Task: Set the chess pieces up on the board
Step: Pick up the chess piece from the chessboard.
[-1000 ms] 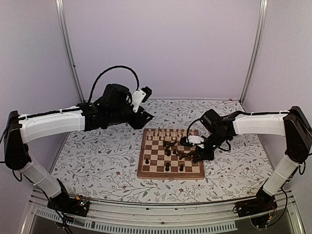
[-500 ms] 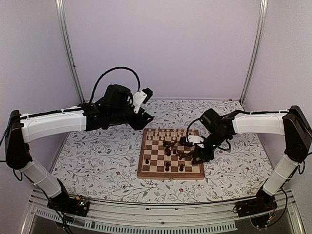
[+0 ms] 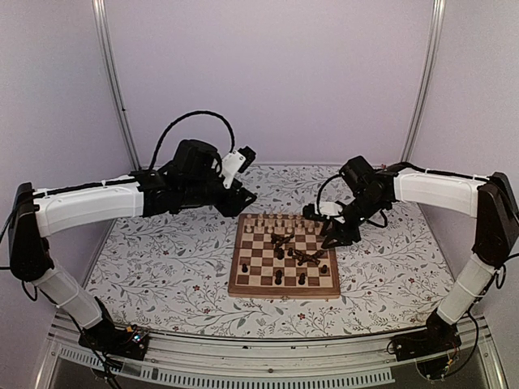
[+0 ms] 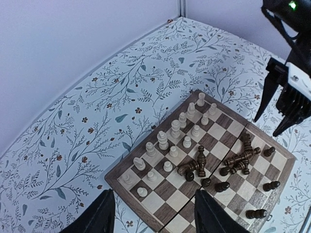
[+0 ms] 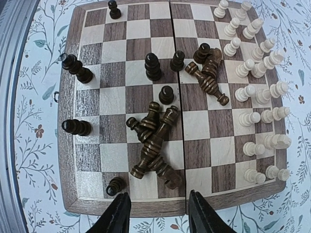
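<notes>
The board point(image 3: 280, 293) lies mid-table. Pale chess pieces point(image 3: 276, 222) stand in two rows along its far side, also seen from the left wrist point(image 4: 175, 128) and the right wrist point(image 5: 257, 92). Several dark chess pieces lie in two heaps point(image 5: 154, 138) point(image 5: 209, 73) near the centre seam. Others stand singly, one of them a pawn point(image 5: 116, 186) by the right rim. My right gripper point(image 3: 328, 228) point(image 5: 158, 213) hangs open and empty above the board's right rim point(image 5: 146, 206). My left gripper point(image 3: 243, 197) point(image 4: 154, 213) is open and empty, raised off the board's far-left corner point(image 4: 116, 180).
The floral table surface point(image 3: 162, 259) surrounds the board. Lilac walls and two metal posts point(image 3: 113, 81) close in the back and sides. The right arm's fingers point(image 4: 286, 104) show at the right of the left wrist view.
My right gripper has opened and risen from the board's right half toward its far-right edge. A dark pawn now shows where it was. The left arm has stayed put.
</notes>
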You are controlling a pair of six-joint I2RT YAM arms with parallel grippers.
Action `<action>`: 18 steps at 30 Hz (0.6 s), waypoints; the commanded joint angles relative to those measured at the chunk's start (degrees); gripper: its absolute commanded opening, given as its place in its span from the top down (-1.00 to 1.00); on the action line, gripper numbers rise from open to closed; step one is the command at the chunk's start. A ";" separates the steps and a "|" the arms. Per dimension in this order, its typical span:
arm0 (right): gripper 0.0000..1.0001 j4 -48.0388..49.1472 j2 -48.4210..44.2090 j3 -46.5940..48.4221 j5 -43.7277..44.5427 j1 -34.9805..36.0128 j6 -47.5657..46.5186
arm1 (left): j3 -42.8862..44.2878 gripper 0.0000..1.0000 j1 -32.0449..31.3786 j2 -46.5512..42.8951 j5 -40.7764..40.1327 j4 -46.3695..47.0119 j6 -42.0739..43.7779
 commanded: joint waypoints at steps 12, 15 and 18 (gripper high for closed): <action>0.15 -5.09 13.13 7.32 3.12 0.35 -13.10 | 1.65 -0.16 0.04 1.19 1.11 -0.92 1.34; 0.14 -4.59 14.15 7.03 3.72 0.47 -13.31 | 1.74 -0.16 0.12 1.40 1.16 -1.09 1.32; 0.13 -4.45 14.84 7.00 3.83 0.62 -13.48 | 1.74 -0.16 0.12 1.49 1.16 -1.16 1.45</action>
